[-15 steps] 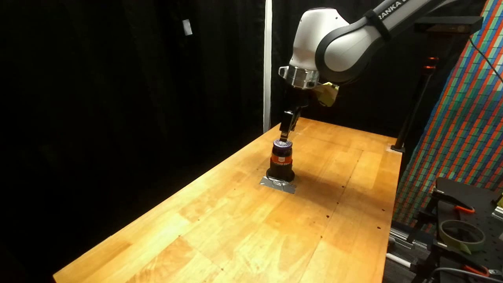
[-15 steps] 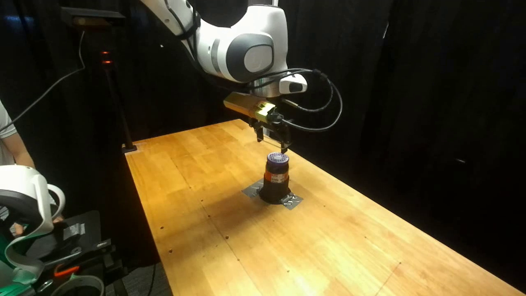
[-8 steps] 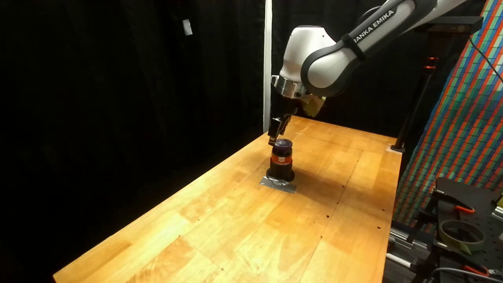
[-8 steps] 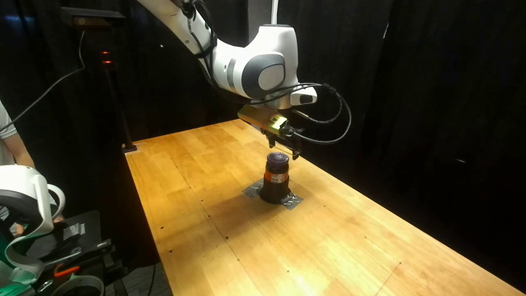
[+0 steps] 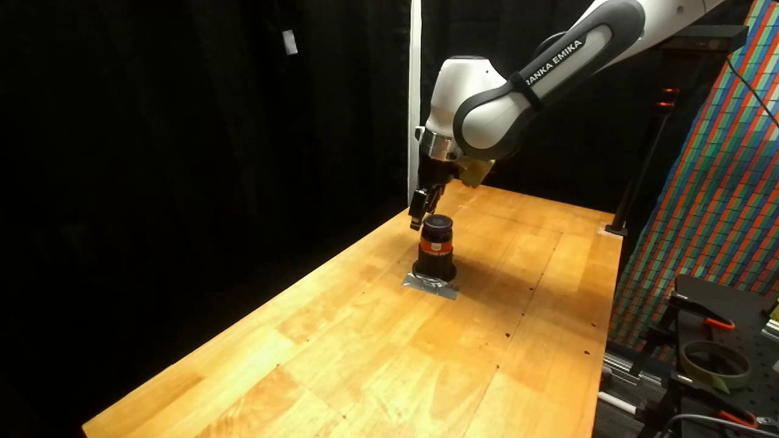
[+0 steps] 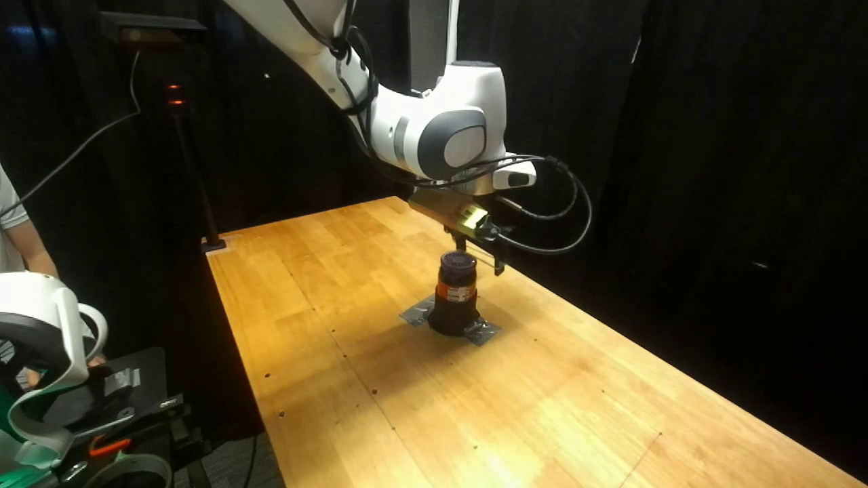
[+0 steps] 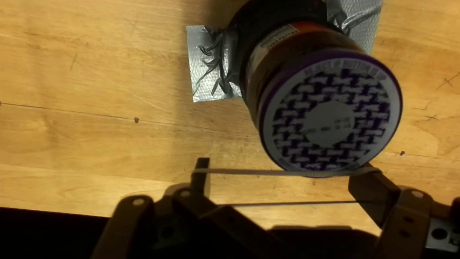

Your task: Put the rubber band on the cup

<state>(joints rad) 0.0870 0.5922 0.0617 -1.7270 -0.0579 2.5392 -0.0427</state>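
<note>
The cup (image 5: 436,246) stands upright on the table, a dark cylinder with an orange band and a purple patterned top; it also shows in an exterior view (image 6: 456,293) and in the wrist view (image 7: 330,118). My gripper (image 7: 284,172) is open, with its fingers spread apart. The rubber band (image 7: 244,172) is stretched around both fingers as two thin strands. In the wrist view the upper strand crosses in front of the edge of the cup's top; I cannot tell if they touch. In both exterior views the gripper (image 5: 424,219) (image 6: 480,259) is beside the cup's top, near its height.
Grey tape (image 7: 212,64) at the cup's base lies on the wooden table (image 5: 341,340). A table edge runs close behind the gripper. A dark post (image 5: 639,158) stands at the table's far corner. A side cart with a tape roll (image 5: 716,365) stands beside the table.
My gripper has moved down and sideways from above the cup's top to beside it, leftward in an exterior view. The band stays stretched on the fingers. The cup has not moved.
</note>
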